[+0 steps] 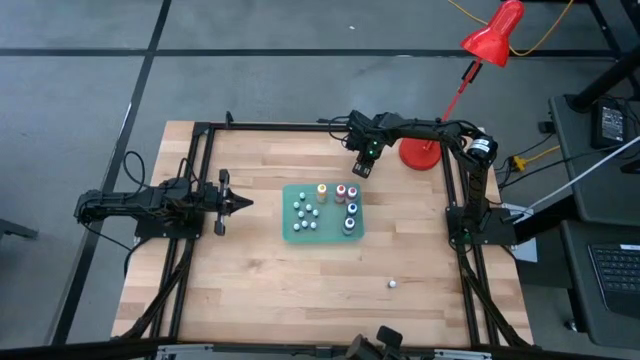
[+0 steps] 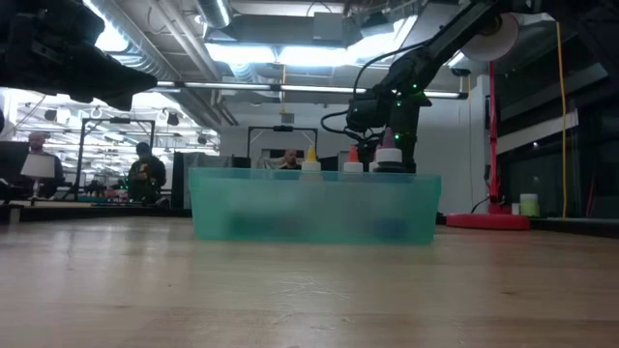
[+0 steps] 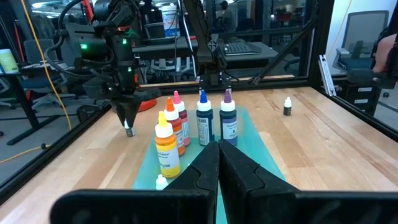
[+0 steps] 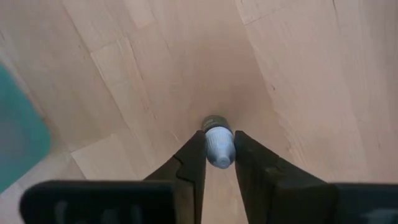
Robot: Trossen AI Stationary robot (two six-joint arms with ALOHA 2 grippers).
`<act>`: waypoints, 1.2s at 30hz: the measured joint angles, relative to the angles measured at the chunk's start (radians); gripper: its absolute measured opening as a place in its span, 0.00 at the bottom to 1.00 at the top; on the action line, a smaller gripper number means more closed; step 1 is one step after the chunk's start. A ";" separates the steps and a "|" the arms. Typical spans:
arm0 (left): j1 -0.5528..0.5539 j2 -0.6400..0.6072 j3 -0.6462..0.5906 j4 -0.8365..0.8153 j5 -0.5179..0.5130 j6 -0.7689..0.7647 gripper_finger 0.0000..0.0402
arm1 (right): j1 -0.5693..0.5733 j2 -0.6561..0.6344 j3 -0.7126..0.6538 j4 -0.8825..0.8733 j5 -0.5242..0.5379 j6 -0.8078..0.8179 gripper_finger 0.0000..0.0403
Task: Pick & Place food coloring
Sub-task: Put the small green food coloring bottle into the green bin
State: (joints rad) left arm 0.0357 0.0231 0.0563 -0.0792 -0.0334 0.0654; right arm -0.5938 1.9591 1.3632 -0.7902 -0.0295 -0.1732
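Right claw (image 4: 219, 152) pinches a white-capped bottle (image 4: 218, 143) standing on the worktop (image 4: 298, 74), visible in both wrist views; left claw (image 3: 217, 163) pressed together, idle.

Bare surface (image 1: 300, 290) lies open near the front; the green tray (image 1: 292, 232) and red lamp base (image 1: 420, 153) don't obstruct passage.

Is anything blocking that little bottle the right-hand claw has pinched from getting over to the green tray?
Nothing visible does. The right gripper is closed on a small white-capped bottle just beyond the green tray's corner, with only bare table between them. Bottles already stand in the tray.
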 joint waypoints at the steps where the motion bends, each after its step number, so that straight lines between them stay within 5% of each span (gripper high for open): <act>1: 0.000 0.000 0.000 0.000 0.000 0.000 0.01 | 0.000 0.000 0.000 -0.001 0.000 0.000 0.18; 21: 0.000 0.000 0.000 0.000 0.000 0.000 0.01 | 0.046 -0.176 0.156 -0.164 -0.018 0.011 0.16; 36: 0.000 0.000 0.000 0.000 0.000 0.000 0.01 | 0.330 -0.220 0.460 -0.285 -0.062 0.016 0.16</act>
State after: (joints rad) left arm 0.0357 0.0235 0.0563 -0.0792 -0.0334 0.0654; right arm -0.2635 1.7390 1.8230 -1.0751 -0.0910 -0.1567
